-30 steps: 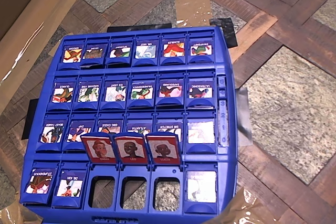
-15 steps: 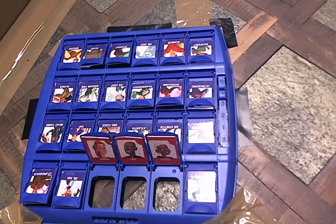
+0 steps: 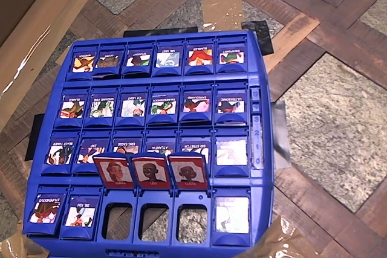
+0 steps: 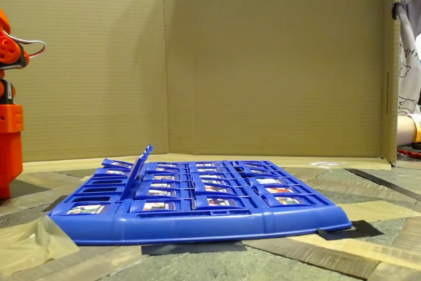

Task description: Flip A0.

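Nothing has moved since the earlier pictures: the blue game board and all its tiles lie just as they did. Seen from above, the tile to flip lies flat in the bottom left corner of the board, blue face up with the word STUPENDOUS along its top edge. Just to its right lies another flat blue tile, touching frame to frame. Further right in that row, three red-framed tiles stand up, with empty holes in front of them. The orange arm stands at the left edge of the fixed view, well apart from the board, and its fingers are out of sight, so nobody can tell if they are spread or pinched. The tile probably swings up on a hinge at its top edge, like the standing ones. Its left and bottom sides are next to the board's rim, so there is open room to reach in from there. The neighbour on the right is close and could get bumped.
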